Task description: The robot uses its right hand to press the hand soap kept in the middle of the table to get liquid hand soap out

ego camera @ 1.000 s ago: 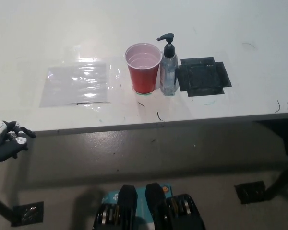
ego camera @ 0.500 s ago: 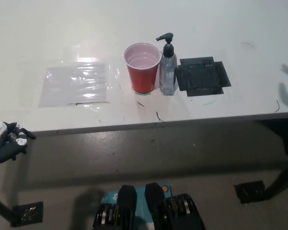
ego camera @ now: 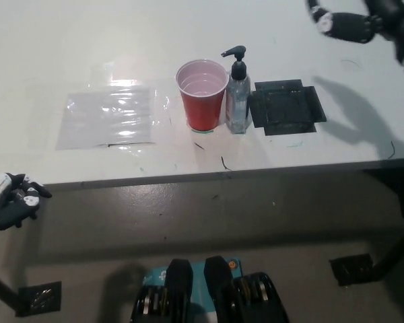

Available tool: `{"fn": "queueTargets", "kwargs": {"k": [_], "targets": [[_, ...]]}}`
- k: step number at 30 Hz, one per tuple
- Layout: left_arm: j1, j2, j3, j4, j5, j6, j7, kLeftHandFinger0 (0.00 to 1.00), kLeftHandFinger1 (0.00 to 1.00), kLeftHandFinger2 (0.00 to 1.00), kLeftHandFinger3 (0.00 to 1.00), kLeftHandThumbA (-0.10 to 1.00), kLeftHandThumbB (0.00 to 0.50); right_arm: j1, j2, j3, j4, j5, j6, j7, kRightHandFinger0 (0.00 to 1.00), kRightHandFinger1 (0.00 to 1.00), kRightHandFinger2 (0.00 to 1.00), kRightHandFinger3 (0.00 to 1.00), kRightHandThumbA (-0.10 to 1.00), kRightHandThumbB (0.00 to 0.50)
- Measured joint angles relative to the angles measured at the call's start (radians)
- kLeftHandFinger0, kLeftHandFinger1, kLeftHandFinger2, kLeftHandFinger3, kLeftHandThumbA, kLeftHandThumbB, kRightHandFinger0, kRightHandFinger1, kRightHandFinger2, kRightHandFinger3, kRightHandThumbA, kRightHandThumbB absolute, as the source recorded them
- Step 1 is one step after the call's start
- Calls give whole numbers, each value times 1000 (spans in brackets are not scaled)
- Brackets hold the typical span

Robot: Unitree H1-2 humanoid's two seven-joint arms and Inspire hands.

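- Right hand (ego camera: pixel 353 23), upper right, partly cut off by the frame edge; open, holding nothing visible.
- It has risen from the right edge.
- Soap (ego camera: pixel 238 94) stands mid-table beside cup (ego camera: pixel 203 94).
- Left hand (ego camera: pixel 13 202) rests lower left, fingers unclear.

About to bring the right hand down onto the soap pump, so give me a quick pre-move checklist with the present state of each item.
1. Soap bottle upright, mid-table: ok.
2. Pump head uncovered, nothing resting on it: ok.
3. Right hand above the pump: not ok; it is high at upper right, well off to the side.
4. Right hand empty: ok; open, nothing visible in it.
5. Red cup close beside the bottle, nozzle pointing toward it: knock risk, not ok.
6. Left hand out of the way, below the table edge: ok.
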Motion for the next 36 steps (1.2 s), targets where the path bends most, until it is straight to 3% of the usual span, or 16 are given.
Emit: {"fn": "queueTargets", "kwargs": {"k": [1, 3, 4, 6, 8, 9, 13, 19, 21, 25, 36], "targets": [[-1, 0, 0, 0, 0, 0, -2, 239, 340, 564, 784, 240, 55, -6, 8, 11, 1, -11, -1, 1, 949, 1000, 1000, 1000, 624, 192], [-4, 0, -1, 4, 1, -1, -5, 244, 340, 583, 792, 317, 50, -24, 26, 39, 11, -37, -6, 1, 982, 1000, 1000, 1000, 926, 220], [-6, 0, -3, 4, 3, -1, -6, 228, 331, 588, 790, 342, 47, -33, 33, 58, 19, -54, -10, 0, 1000, 1000, 1000, 1000, 1000, 269], [-8, 0, -4, 6, 5, -5, -9, 251, 346, 598, 808, 507, 36, -48, 46, 82, 33, -82, -16, 0, 1000, 1000, 1000, 1000, 1000, 375], [-10, 0, -9, 9, 9, -6, -11, 251, 346, 598, 808, 521, 37, -69, 57, 119, 66, -114, -33, 0, 1000, 1000, 1000, 1000, 1000, 379], [-12, 1, -12, 9, 12, -6, -12, 258, 344, 588, 809, 623, 46, -74, 61, 128, 78, -126, -40, 0, 1000, 1000, 1000, 1000, 1000, 428], [-15, 2, -20, 13, 20, -7, -16, 284, 357, 602, 811, 820, 81, -100, 81, 168, 150, -173, -88, -2, 1000, 1000, 1000, 1000, 1000, 456], [-34, 8, -34, 17, 28, -9, -26, 249, 344, 595, 830, 906, 119, -116, 105, 207, 254, -245, -172, -9, 1000, 1000, 1000, 1000, 1000, 455], [-42, 11, -39, 17, 30, -9, -30, 264, 348, 594, 824, 971, 163, -116, 109, 214, 283, -263, -198, -15, 1000, 1000, 1000, 1000, 1000, 499], [-46, 24, -47, 17, 36, -9, -38, 286, 366, 602, 829, 1000, 198, -116, 110, 229, 333, -299, -241, -27, 1000, 1000, 1000, 1000, 1000, 500], [-60, 35, -52, 18, 37, -12, -64, 269, 336, 530, 759, 1000, 215, -106, 157, 258, 489, -372, -349, -87, 1000, 1000, 1000, 1000, 1000, 500]]}}
